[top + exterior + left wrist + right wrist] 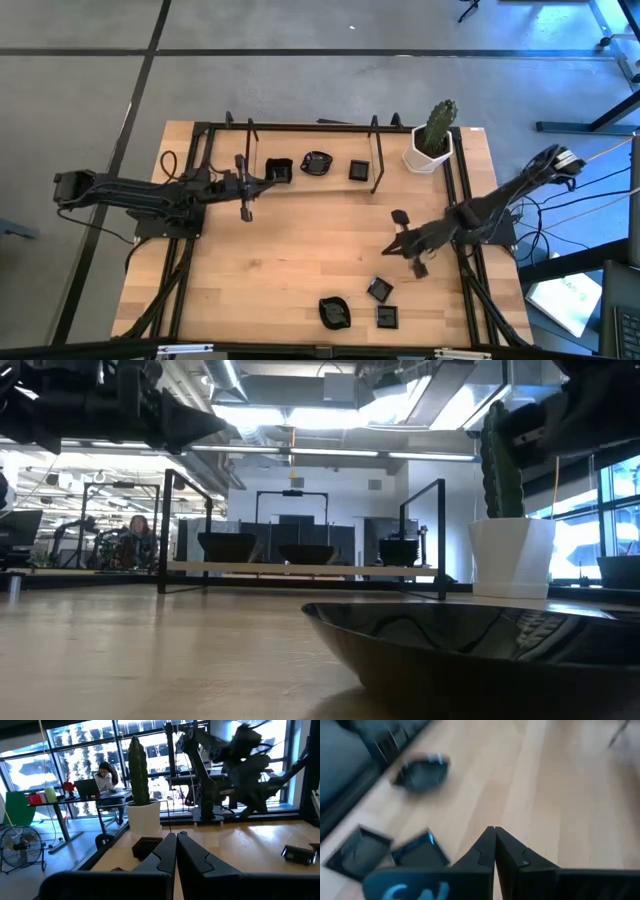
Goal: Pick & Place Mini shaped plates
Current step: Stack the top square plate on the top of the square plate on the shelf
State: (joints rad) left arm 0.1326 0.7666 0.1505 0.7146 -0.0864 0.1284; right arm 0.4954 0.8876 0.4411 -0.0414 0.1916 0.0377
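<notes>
Left gripper: fingers pressed together, nothing between them, hanging over bare wood at the table's left-centre. Just beyond its tip, toward the far edge, a row of 3 mini shaped plates sits inside a black frame: a square plate nearest the gripper, then a wavy-rimmed plate, then a second square plate farthest along. In the left wrist view the closed fingers meet in a point, with a white pot holding a green cactus ahead of them.

Right gripper: also clenched and empty, over the table's right-centre. Bare wood lies just beside its tip on the far side. On its near side, toward the front edge, 3 more plates: a rounded plate and 2 square ones, close together. The right wrist view shows the shut fingers above bare wood, with the rounded plate and both squares off to one side.

Low view: the rounded plate's rim fills the foreground; a person sits far back in the room.
</notes>
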